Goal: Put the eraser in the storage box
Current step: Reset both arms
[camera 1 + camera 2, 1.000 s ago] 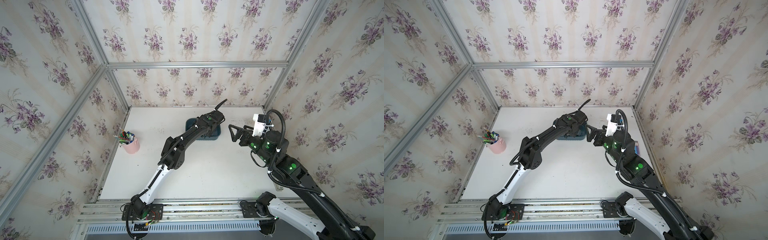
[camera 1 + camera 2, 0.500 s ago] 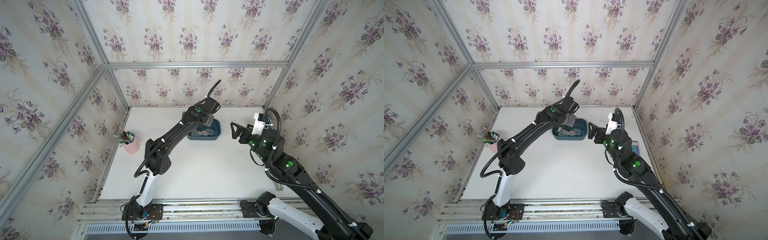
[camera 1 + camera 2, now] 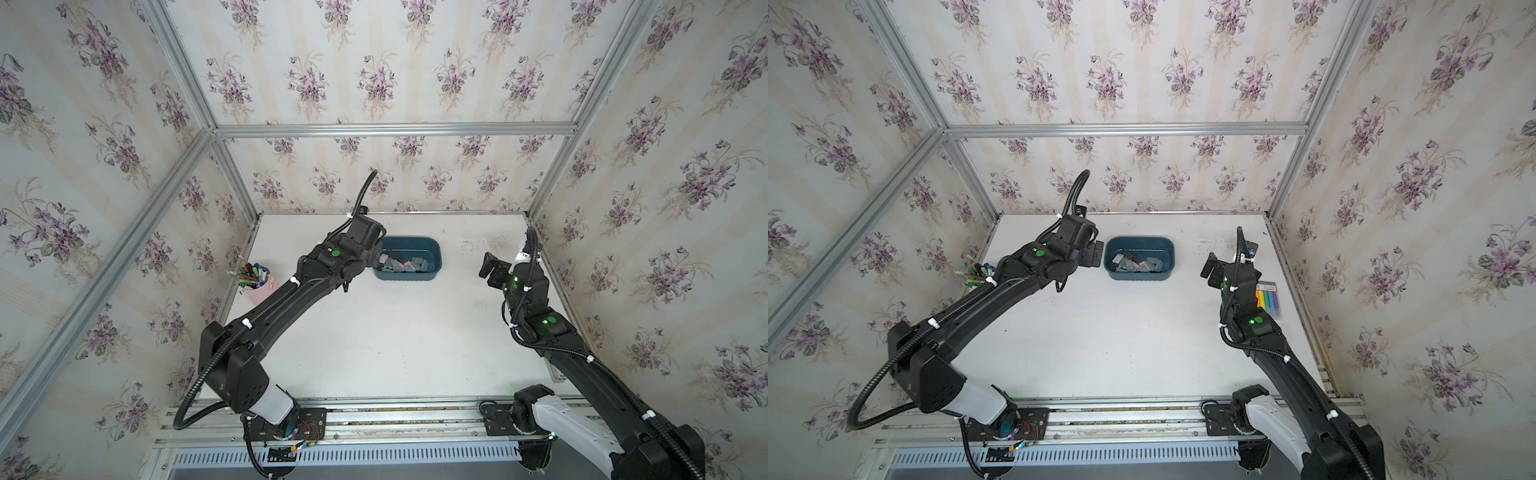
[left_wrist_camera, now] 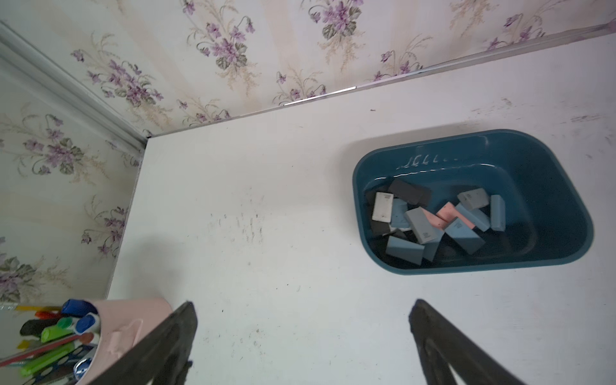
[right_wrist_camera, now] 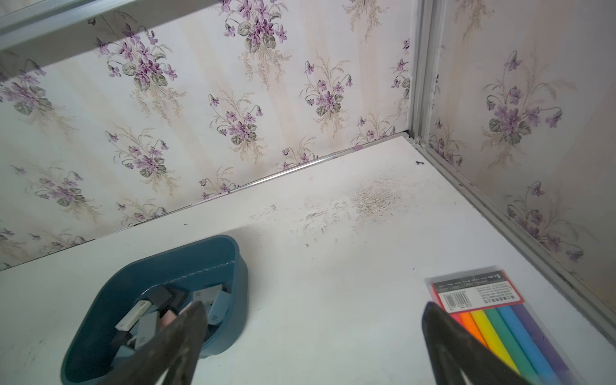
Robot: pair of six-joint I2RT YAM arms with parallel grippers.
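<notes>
- Floral wallpaper with purple bouquets, framed by aluminium rails, closed in a white table [image 3: 374, 340] on three sides; the tabletop was scuffed with dark specks
- The left gripper [image 4: 303, 303] hung over bare table near the left end of the storage box [image 4: 550, 200], with its jaws spread wide and nothing between them
- The right gripper [image 5: 313, 306] hung above the table on the box's right, well apart from it, also with jaws wide and empty
- The dark teal box stood flat towards the far middle of the table, in both top views
- A clear pack of coloured markers [image 5: 493, 320] lay flat by the table's right edge
- A pink pen cup [image 3: 262, 293] full of pens stood by the left edge
- The erasers [image 4: 423, 226], grey, blue, black, white and pink, lay heaped inside the storage box, some tilted on others
</notes>
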